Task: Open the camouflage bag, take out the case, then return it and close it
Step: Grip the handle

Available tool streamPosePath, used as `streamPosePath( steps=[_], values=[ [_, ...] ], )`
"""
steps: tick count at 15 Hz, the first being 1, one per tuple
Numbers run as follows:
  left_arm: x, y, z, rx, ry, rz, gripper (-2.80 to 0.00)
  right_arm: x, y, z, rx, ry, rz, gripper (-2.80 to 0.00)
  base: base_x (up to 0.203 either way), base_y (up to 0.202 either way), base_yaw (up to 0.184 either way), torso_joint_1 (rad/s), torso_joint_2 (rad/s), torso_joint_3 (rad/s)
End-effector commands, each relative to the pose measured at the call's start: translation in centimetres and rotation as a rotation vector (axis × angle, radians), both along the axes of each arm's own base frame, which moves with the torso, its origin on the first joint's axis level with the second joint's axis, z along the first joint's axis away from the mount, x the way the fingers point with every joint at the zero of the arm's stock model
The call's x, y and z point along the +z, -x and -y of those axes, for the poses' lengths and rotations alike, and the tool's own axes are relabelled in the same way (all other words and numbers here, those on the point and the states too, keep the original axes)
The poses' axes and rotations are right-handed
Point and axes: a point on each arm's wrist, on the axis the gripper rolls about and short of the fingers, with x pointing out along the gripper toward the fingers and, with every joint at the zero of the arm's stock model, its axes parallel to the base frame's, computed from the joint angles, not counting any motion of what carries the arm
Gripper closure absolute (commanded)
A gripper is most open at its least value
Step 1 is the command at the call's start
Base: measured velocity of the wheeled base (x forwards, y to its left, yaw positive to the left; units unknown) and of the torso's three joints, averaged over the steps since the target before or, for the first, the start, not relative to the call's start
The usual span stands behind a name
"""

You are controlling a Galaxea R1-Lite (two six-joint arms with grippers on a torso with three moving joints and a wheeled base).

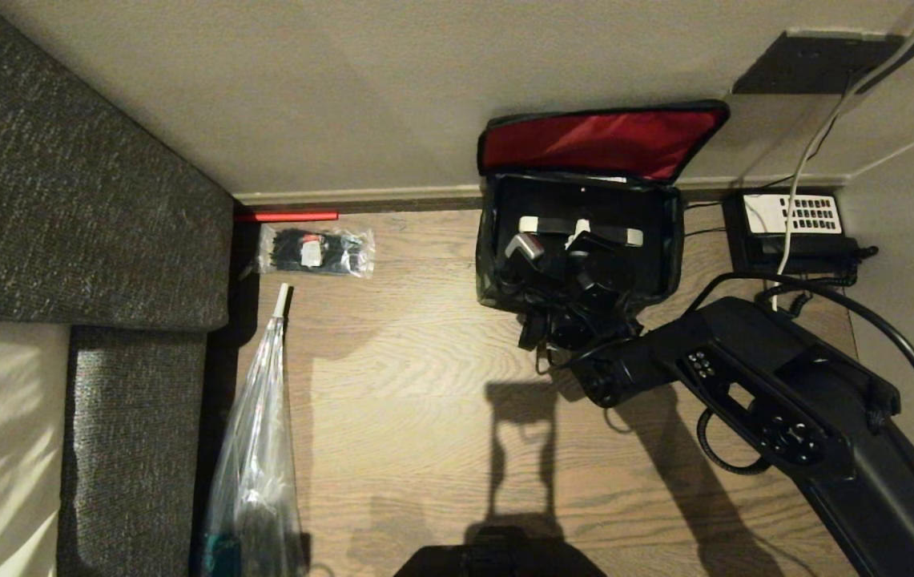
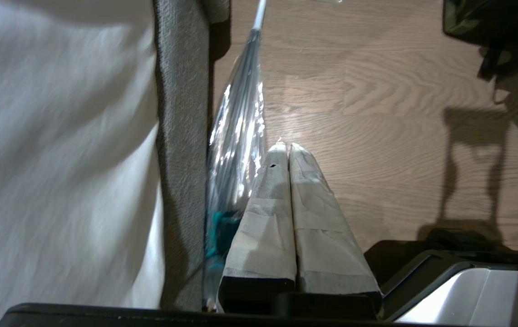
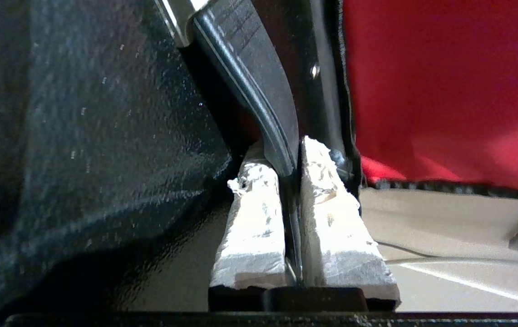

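**Two grippers, one clamped on the case handle**

Two arms show, only one at work. Nearest the robot, the left gripper (image 2: 286,152) hangs high over the wooden floor (image 1: 424,417), its taped fingers pressed together with nothing between them, just beside a clear plastic bag (image 1: 256,449) that leans along the grey sofa (image 1: 80,184).

Farther out, the right arm comes in from the right side and reaches into the open top of the camouflage bag (image 1: 491,272). The right gripper (image 3: 291,172) is nearly closed, its white pads (image 3: 331,213) pinching the thin black handle (image 3: 263,109) of the case (image 1: 585,264) from both sides. The case sits inside the bag, the pale ends of its handle showing at the top.

Beyond that, the bag's red-lined lid (image 1: 601,140) stands thrown back against the wall. A black telephone (image 1: 793,228) lies right of the bag; a small clear packet (image 1: 316,250) lies well to its left.
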Motion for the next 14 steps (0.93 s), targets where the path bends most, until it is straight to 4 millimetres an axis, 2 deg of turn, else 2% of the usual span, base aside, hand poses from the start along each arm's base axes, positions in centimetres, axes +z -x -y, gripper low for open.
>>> streamPosePath(
  steps=[1,10,11,14],
  values=[
    [0.00,0.01,0.00,0.000,0.001,0.000,0.00,0.33,0.03,0.08,-0.002,-0.001,0.012,0.00,0.000,0.000,0.000,0.000,0.00,0.000],
    [0.00,0.01,0.00,0.000,-0.005,0.000,0.00,-0.05,0.08,0.04,-0.009,0.005,0.010,0.00,0.000,0.000,0.000,0.000,0.00,0.000],
    [0.00,0.01,0.00,0.000,-0.005,0.000,0.00,-0.04,-0.05,0.06,-0.014,0.003,0.015,-2.80,0.000,0.000,0.000,0.000,0.00,0.000],
    [0.00,0.01,0.00,0.000,-0.005,0.000,0.00,-0.35,-0.12,0.03,-0.015,0.007,0.013,-2.80,0.000,0.000,0.000,0.000,0.00,0.000]
  ],
)
